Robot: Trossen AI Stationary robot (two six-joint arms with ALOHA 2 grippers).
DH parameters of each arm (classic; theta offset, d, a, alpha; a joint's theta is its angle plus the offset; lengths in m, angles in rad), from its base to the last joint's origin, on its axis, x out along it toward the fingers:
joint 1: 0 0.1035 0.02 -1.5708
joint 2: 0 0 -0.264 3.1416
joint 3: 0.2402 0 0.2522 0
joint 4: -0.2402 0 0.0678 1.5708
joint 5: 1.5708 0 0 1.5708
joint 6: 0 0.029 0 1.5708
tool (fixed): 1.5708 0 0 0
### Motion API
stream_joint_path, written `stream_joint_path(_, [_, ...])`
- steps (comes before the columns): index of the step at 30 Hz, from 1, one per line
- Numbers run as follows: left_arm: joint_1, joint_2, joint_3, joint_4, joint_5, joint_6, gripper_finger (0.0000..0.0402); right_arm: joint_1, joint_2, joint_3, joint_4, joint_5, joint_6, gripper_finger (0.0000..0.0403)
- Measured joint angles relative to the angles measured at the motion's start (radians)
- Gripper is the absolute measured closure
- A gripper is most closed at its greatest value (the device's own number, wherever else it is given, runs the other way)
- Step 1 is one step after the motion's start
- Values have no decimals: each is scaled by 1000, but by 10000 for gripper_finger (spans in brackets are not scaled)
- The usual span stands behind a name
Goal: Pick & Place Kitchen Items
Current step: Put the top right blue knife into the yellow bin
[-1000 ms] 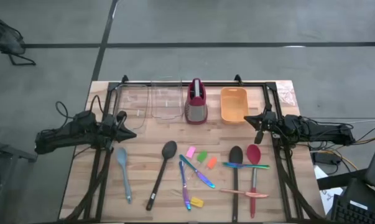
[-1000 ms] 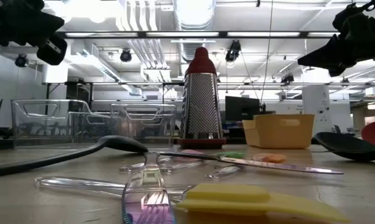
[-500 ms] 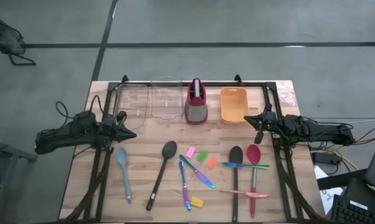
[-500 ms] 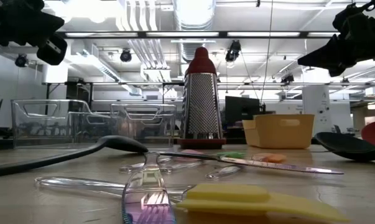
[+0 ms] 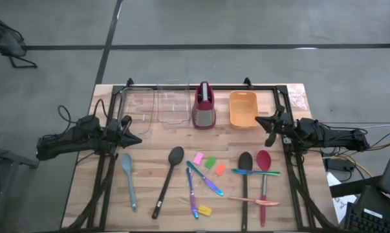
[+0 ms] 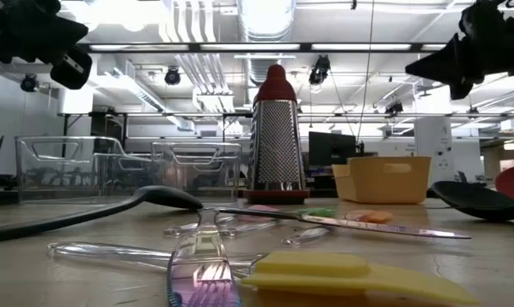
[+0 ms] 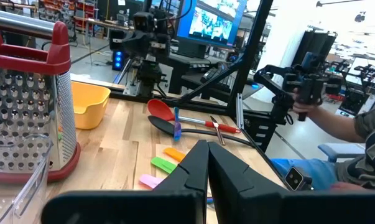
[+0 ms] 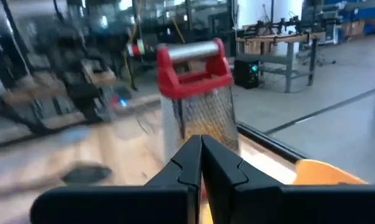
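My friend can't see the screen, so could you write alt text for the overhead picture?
Seen from above, a wooden table holds spoons and colourful cutlery in front: a grey-blue spoon, a black spoon, a red spoon. Behind stand clear plastic bins, a red-and-grey grater and an orange bin. The left gripper and right gripper hover shut at the sides.

Ceiling strip lights (image 6: 265, 12) glaring brightly, nearest yellow flat block (image 6: 359, 277) sitting out of focus, right wrist view smearing with blur

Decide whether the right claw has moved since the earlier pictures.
Yes. In the high view the right claw, shut and empty, has risen a little and turned slightly beside the orange bin. The left claw waits, shut.
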Motion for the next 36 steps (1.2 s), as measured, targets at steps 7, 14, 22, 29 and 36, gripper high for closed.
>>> stream_joint_path(7, [0, 0, 0, 0, 0, 0, 390, 0, 42, -5, 130, -128, 100, 394])
stream_joint_path(14, [0, 0, 0, 0, 0, 0, 390, 1, 197, 0, 198, -375, 31, 394])
stream_joint_path(22, [0, 0, 0, 0, 0, 0, 390, 40, 416, 124, 290, -513, 266, 394])
stream_joint_path(29, [0, 0, 0, 0, 0, 0, 390, 175, 675, 397, -156, -472, 270, 357])
stream_joint_path(36, [0, 0, 0, 0, 0, 0, 390, 364, 966, 678, -630, -317, 352, 277])
